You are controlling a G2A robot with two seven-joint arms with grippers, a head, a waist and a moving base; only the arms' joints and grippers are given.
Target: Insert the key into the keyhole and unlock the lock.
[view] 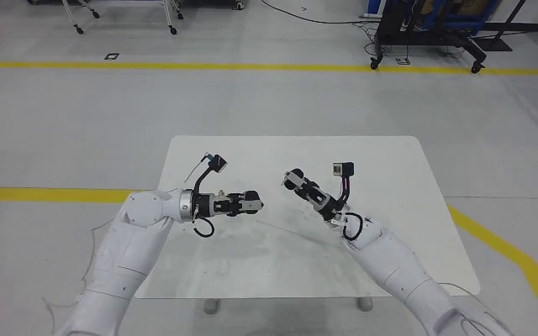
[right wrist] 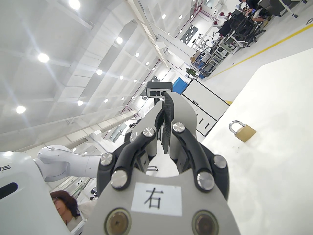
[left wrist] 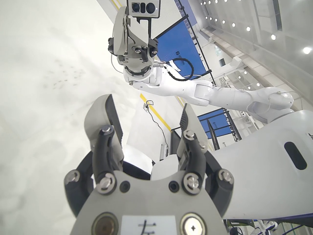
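**Item: brass padlock on table, unlocking not yet begun**

1. Padlock (right wrist: 242, 131). Brass body, silvery shackle. It rests on the white table (right wrist: 273, 94) near a rounded corner, clear of both arms, and nothing touches it. The shackle looks seated in the body, so we enter it as locked. We cannot make out the face with the keyhole.

2. Left gripper (left wrist: 148, 108). It hangs above the table with its fingers spread wide, and the gap between them is bare. It points across at the other arm.

3. Right gripper (right wrist: 165, 99). It is held off the table and angled up, with its ribbed pads (right wrist: 168, 113) pressed together. We cannot tell whether anything thin, such as a key, sits between them.

**Step in hand.** We judge this to be the opening stage. Both arms are poised mid-table, the lock is unhandled, and no key stands in it.

**What the next move calls for.** The key must first be firmly in one claw. The open left claw looks free to pin the brass body so that it cannot slide. The keyhole face must be turned to where the blade can meet it squarely. Then comes a straight push and a twist.
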